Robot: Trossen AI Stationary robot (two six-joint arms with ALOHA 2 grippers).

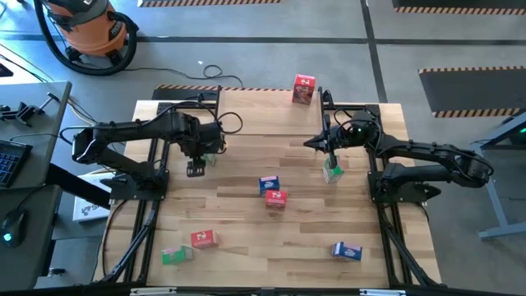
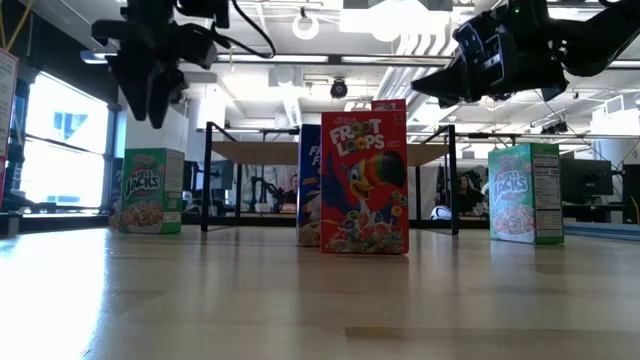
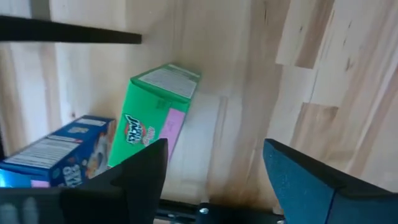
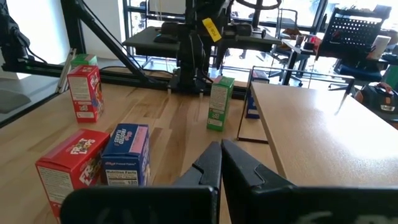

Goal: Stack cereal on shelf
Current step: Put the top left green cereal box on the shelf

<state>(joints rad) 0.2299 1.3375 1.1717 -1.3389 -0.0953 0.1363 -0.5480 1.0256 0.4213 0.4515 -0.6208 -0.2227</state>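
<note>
At the table's near edge in the high view lie a green box (image 1: pixel 172 256) and a red box (image 1: pixel 204 239) side by side on the left, and a blue box (image 1: pixel 346 252) on the right. Farther in, near the middle, a blue box (image 1: pixel 269 184) touches a red box (image 1: pixel 276 198); the low view shows this red box (image 2: pixel 364 182) upright with its printed front toward the camera and the blue one (image 2: pixel 309 190) half hidden behind it. Beyond them the left gripper (image 1: pixel 196 168) hangs above the tabletop (image 1: pixel 246 222) with its fingers (image 3: pixel 298 177) spread wide and nothing between them. Its wrist camera shows what sits under it: a green box (image 3: pixel 158 115) standing free on the wood, next to a blue box (image 3: pixel 59 152). Across the table the right gripper (image 1: pixel 331 160) is just above another green box (image 1: pixel 332 172); its wrist view shows the fingers (image 4: pixel 239 168) pressed together, empty, and also the shelf (image 4: pixel 317 134), a bare light board on thin black legs. At the far edge a red box (image 1: pixel 303 90) stands alone.
</note>
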